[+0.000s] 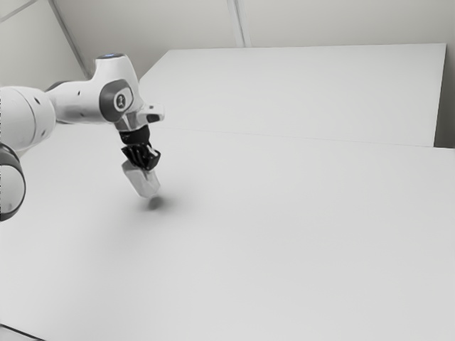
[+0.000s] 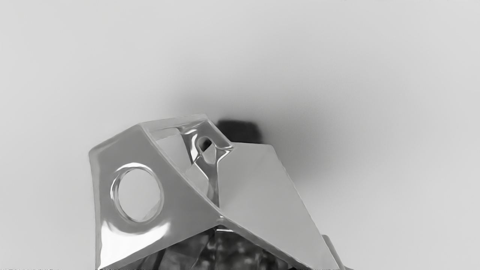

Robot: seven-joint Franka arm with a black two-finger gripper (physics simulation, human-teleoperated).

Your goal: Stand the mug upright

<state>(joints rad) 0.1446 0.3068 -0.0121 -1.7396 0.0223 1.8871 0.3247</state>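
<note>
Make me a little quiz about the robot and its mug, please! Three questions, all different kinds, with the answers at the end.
1. True or false: in the exterior view, the mug is tilted.

2. What color is the gripper at the end of the arm?
A) red
B) black
C) yellow

3. Fill in the missing word: on the pale table, just below the mug, there is a dark ______.

Key: 1. true; 2. B; 3. shadow
</note>
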